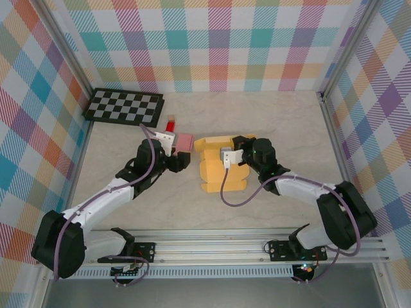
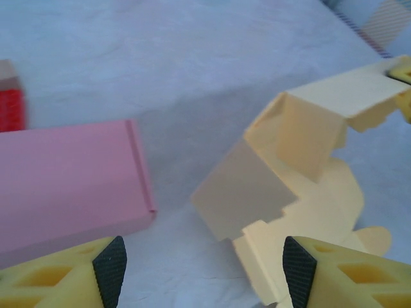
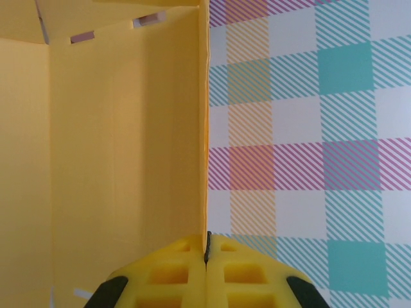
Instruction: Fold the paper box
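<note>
Pinched flat between the yellow fingers [image 3: 173,276] of the right hand [image 3: 207,247]: one thin upright wall of the yellow paper box [image 3: 122,147], fingertips pressed together with only the card between them. Seen from above, half folded and lying about the middle of the surface [image 1: 289,128], base panel flat toward the near edge, far end raised into walls and loose flaps. Standing open on its left side, one large flap leaning outward, smaller tabs still free.

Near that far-left end of the box, with a strip of bare surface between, a closed pink box [image 1: 185,141]. Facing both, the left hand [image 2: 204,266], spread wide, nothing between its black-tipped fingers [image 2: 109,266], hovering over the gap between pink box and yellow one. Beyond the pink box toward the far edge, a small red block [image 1: 171,123]. At the far left corner, a black-and-white checkerboard [image 1: 124,106], lying flat.
</note>
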Available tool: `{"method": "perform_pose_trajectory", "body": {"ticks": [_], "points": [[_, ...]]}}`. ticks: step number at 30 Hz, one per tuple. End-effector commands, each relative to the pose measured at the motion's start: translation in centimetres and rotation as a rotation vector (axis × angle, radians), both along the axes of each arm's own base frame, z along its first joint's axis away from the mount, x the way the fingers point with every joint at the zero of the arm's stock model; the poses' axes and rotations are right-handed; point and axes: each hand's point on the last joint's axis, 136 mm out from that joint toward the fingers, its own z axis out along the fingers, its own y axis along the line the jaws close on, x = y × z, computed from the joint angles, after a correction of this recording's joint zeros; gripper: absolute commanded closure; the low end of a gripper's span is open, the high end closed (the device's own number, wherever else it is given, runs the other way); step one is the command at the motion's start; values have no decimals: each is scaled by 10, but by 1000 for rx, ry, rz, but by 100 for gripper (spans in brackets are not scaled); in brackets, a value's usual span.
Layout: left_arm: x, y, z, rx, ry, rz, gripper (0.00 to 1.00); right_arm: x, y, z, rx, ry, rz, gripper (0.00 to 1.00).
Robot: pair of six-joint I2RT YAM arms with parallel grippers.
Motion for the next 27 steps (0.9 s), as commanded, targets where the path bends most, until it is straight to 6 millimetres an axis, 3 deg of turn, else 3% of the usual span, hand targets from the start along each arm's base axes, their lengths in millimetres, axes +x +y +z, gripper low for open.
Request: {"method": "perform_pose_trajectory", "body": {"ticks": [1, 5, 12, 22, 27], "points": [[1, 15, -22, 40, 69, 65, 33, 4, 18, 17, 47, -52, 61, 100], [0, 12, -42, 46, 76, 45, 34, -2, 22, -8, 25, -3, 99, 100], [6, -20, -58, 54, 80, -142, 36, -8, 22, -50, -70, 54, 128, 100], [12, -53, -75, 68, 113, -342, 42, -2, 25, -68, -116, 83, 140, 100], [9, -51, -71, 90, 109, -361, 45, 2, 23, -72, -130, 88, 135, 100]]}}
